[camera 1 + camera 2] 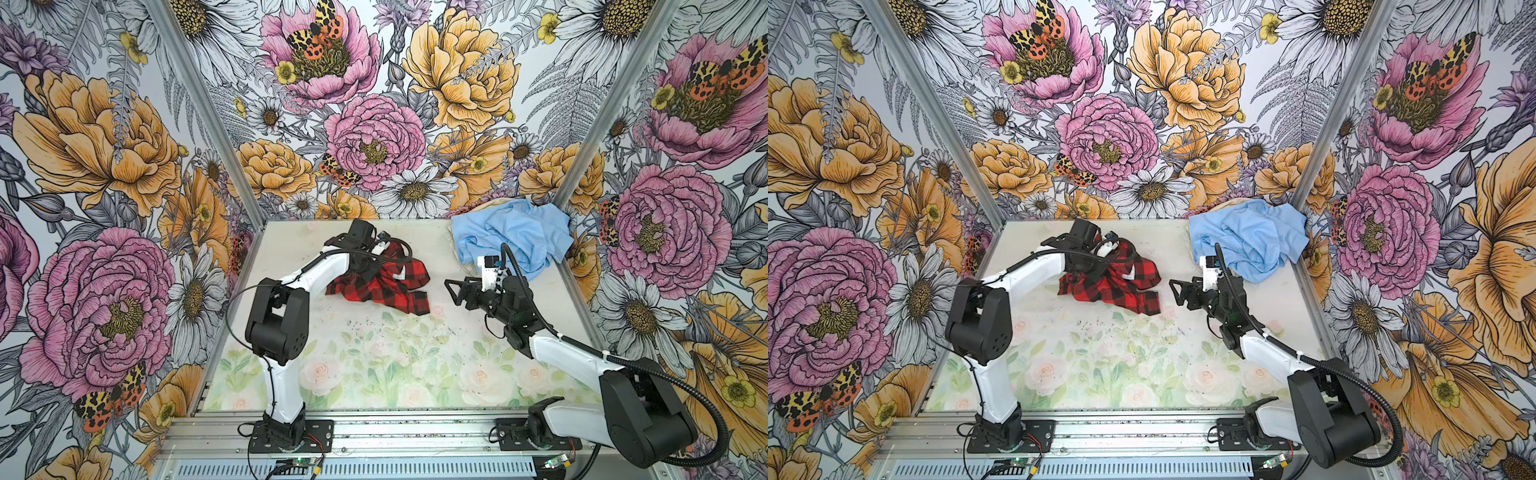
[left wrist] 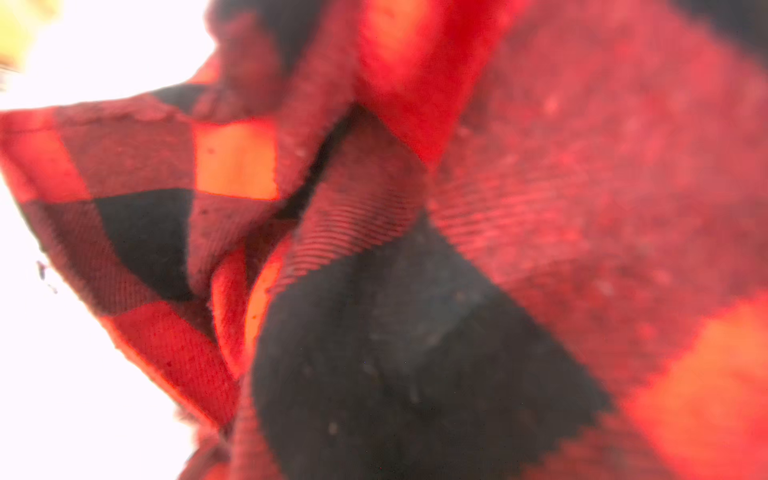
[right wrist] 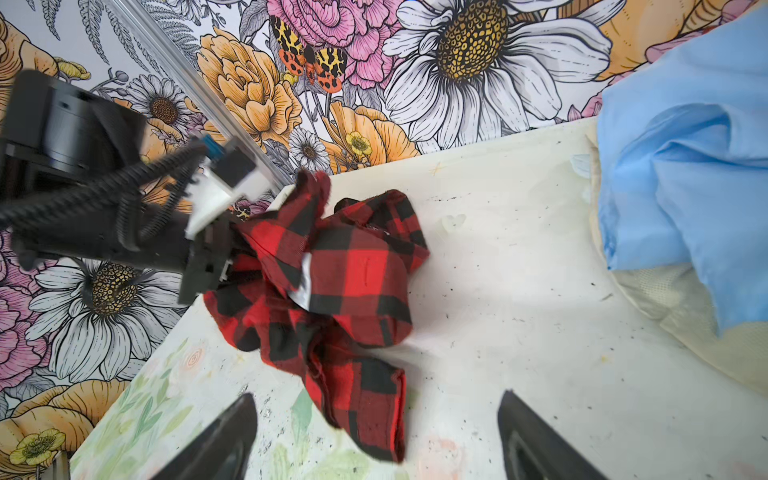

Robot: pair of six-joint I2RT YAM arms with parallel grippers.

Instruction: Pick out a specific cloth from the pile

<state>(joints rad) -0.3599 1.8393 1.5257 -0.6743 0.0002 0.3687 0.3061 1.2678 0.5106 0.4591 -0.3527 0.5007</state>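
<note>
Plaid cloth [image 1: 386,286] lies crumpled on the table [image 1: 374,345], well apart from the light-blue cloth [image 1: 511,237], on the side of it toward the left arm. That gap matters, I'd say: the plaid sits clear of the pile, so nothing blue or cream gets dragged along with it. The cream cloth [image 3: 673,299] is tucked beneath the light-blue cloth, only its edge peeking out. The left pincer [image 3: 220,259] is buried in the plaid folds farthest from the light-blue cloth and clenched on a bunch of fabric; its wrist view shows mostly red and black checks pressed close. A small white label [image 3: 305,282] shows on top of the heap. The right pincer [image 1: 452,292] hovers released and empty between the plaid and the light-blue cloth, tips aimed at the plaid, perhaps ready to help. A lift looks next.
</note>
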